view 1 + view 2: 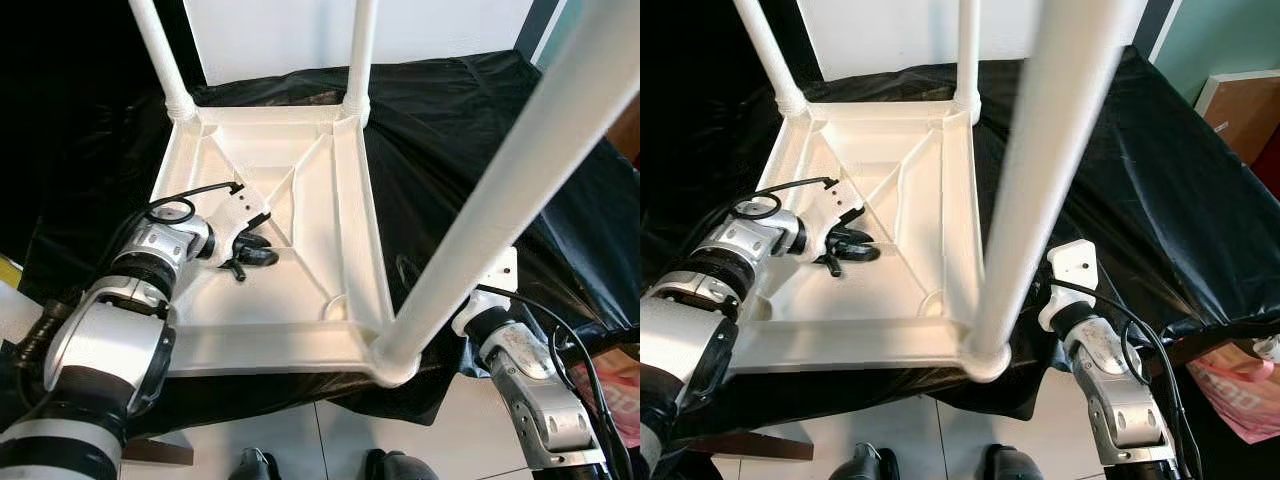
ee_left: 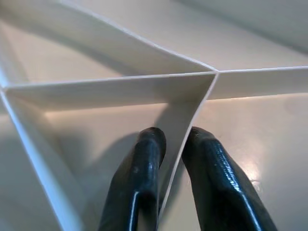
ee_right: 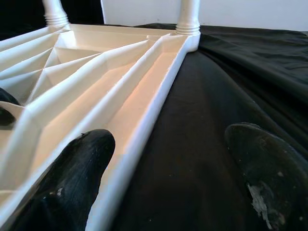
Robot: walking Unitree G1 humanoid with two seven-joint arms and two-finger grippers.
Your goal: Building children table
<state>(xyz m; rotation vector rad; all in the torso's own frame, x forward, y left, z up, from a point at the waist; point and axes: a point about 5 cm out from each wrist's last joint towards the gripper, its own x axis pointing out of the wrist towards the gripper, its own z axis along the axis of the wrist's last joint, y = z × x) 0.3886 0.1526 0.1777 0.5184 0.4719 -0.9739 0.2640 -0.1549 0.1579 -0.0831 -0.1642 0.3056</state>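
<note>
Left fingers [image 2: 144,178] astride table [image 1: 300,150] rib [image 2: 185,125].

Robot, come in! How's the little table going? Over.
Left gripper shut on a rib under the upside-down table. Right gripper open beside the table's edge, over black cloth. Three legs on. Nothing blocking.

black cloth [image 1: 470,110], white wall [image 1: 270,30], tiled floor [image 1: 300,440]

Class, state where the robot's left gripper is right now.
The left gripper is inside the upturned white plastic table top, on its left half; in the left wrist view its black fingers straddle a thin white rib.
</note>
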